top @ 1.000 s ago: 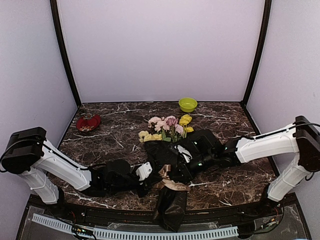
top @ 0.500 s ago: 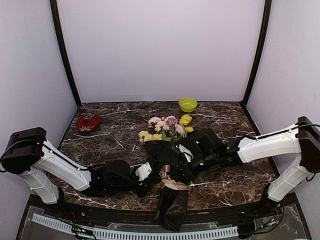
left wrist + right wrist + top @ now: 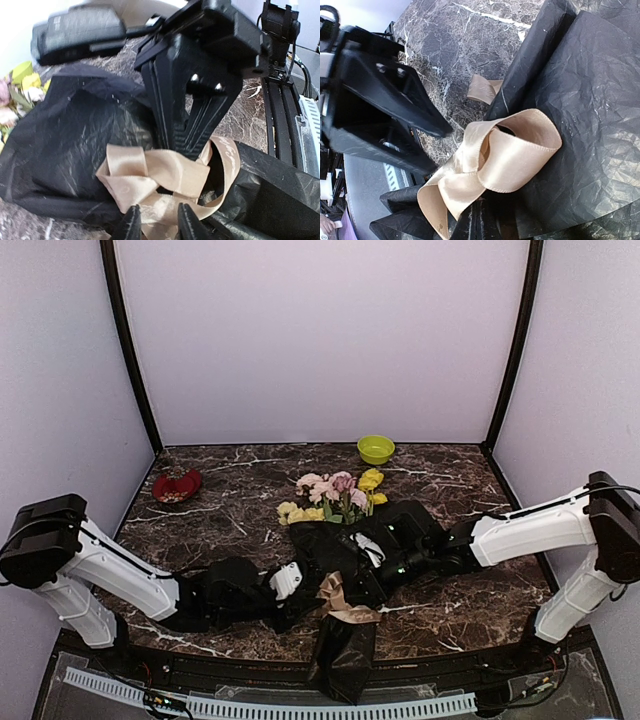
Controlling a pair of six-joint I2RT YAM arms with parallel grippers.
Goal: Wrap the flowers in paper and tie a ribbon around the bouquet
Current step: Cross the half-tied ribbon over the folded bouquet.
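Observation:
The bouquet lies mid-table, its pink and yellow flowers poking from a cone of black crinkly paper. A beige ribbon sits looped and knotted round the cone's narrow part. My left gripper is at the ribbon's left side, its tips slightly apart with ribbon lying between them. My right gripper reaches in from the right, its jaws shut on the ribbon by the knot.
A green bowl stands at the back of the marbled table, and a red dish at the back left. The cone's tail hangs over the table's near edge between the two arm bases.
The left jaws have parted from shut to slightly apart at the ribbon. The ribbon loops have shifted a little. The right gripper stays shut in place.

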